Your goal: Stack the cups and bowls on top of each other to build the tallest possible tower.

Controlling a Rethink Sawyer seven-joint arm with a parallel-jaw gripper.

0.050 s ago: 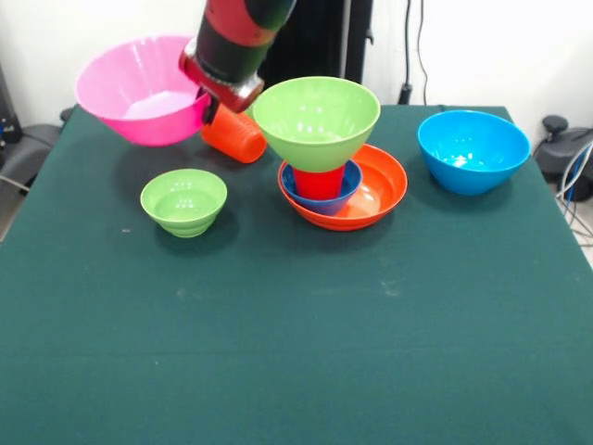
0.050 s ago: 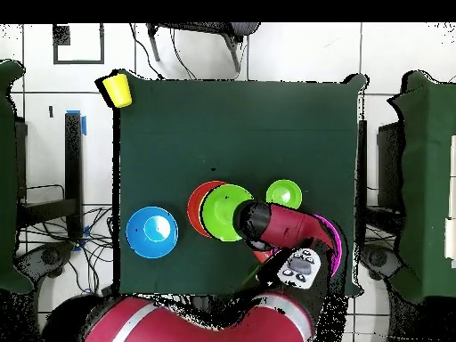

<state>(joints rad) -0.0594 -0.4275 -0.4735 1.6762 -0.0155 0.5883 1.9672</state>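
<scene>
My pincer (image 1: 220, 109) is partly hidden behind my wrist, but it is clenched. An orange cup (image 1: 235, 134) lies tilted just beneath it, against the huge pink bowl (image 1: 139, 88) near a far corner of the table (image 1: 296, 352). Beside that stands the tower (image 1: 332, 167): wide orange bowl, small dark blue bowl, red cup, large green bowl on top. The small green bowl (image 1: 183, 201) sits alone, the large blue bowl (image 1: 473, 150) near the other far corner. A yellow cup (image 2: 117, 89) sits at a table corner.

End effector fingers just above orange cup (image 1: 234, 134); pink bowl (image 2: 336, 242) mostly under the arm (image 2: 285, 233).
</scene>
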